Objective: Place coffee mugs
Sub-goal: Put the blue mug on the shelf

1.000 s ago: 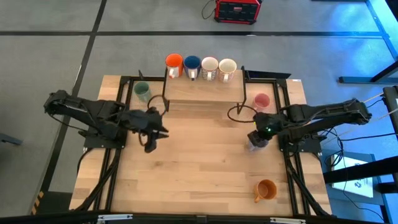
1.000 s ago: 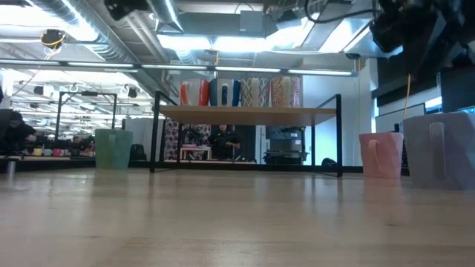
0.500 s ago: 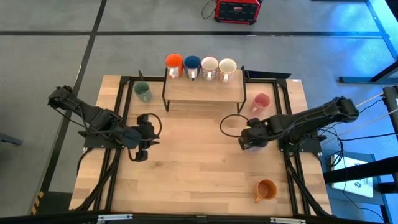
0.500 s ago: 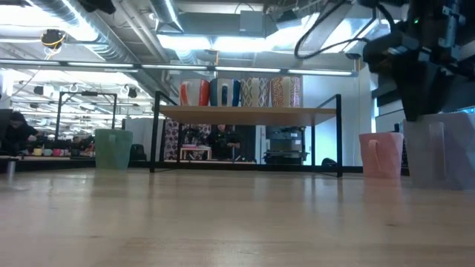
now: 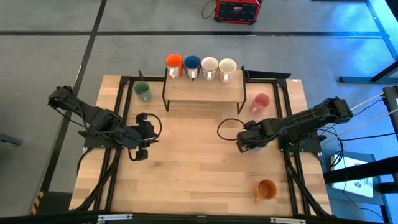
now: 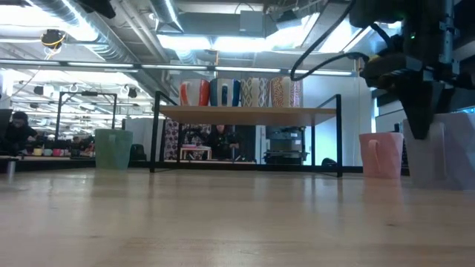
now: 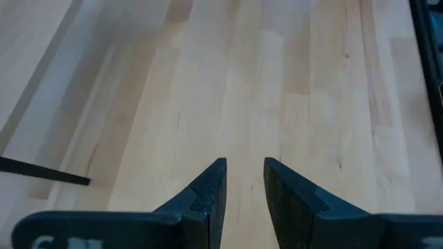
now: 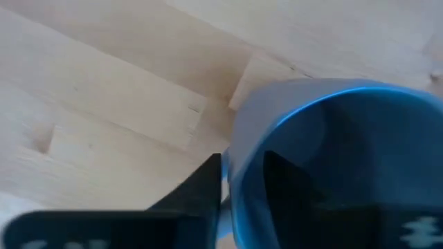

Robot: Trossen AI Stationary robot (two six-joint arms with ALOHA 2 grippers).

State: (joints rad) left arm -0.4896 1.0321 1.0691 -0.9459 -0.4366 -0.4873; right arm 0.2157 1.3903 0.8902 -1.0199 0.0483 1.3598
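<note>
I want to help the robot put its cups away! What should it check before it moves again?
1. Right gripper has one finger outside and one inside the lavender mug's wall: ok.
2. Grip fully tight on that wall: cannot tell.
3. Lavender mug standing on the table, not tipped, in the low view: ok.
4. Room on the shelf for another mug: ok, the orange-red mug, dark blue mug and two white mugs line only its back edge.
5. Left gripper out of the way, empty, jaws slightly apart over bare wood: ok.
6. Pink mug near the lift path: cannot tell whether it clears.
</note>
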